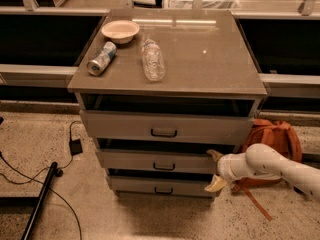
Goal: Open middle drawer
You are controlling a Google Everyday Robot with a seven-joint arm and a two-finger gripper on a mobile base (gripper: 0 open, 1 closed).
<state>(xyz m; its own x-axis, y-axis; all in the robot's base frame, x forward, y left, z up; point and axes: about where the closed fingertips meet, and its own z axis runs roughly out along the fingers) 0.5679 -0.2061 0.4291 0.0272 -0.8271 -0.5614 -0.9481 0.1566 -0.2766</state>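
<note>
The gripper (pixel 216 170) has its two fingers spread wide, one above the other, and holds nothing. It sits at the right end of the middle drawer (pixel 130 160). The upper finger is by the drawer front's top corner and the lower one is down at the level of the bottom drawer (pixel 135 185). I cannot tell whether either finger touches.

The middle drawer's handle (pixel 164 167) is well to the gripper's left, at the centre of the front. A dark gap shows above that front. Just behind the gripper, on the arm's far side, a backpack (pixel 276 133) sits on the floor with a strap trailing under the arm. Up and to the left on the cabinet top lie a bottle (pixel 152 60) and a can (pixel 101 58), both on their sides, with a bowl (pixel 120 30) beyond them.

The risks, as I judge them:
- Pulling from the end could skew the drawer and jam it.
- The fingers could slip off the edge.
- The low finger could drag the bottom drawer instead.
- A jolt might roll the bottle, and the strap could snag the arm.
</note>
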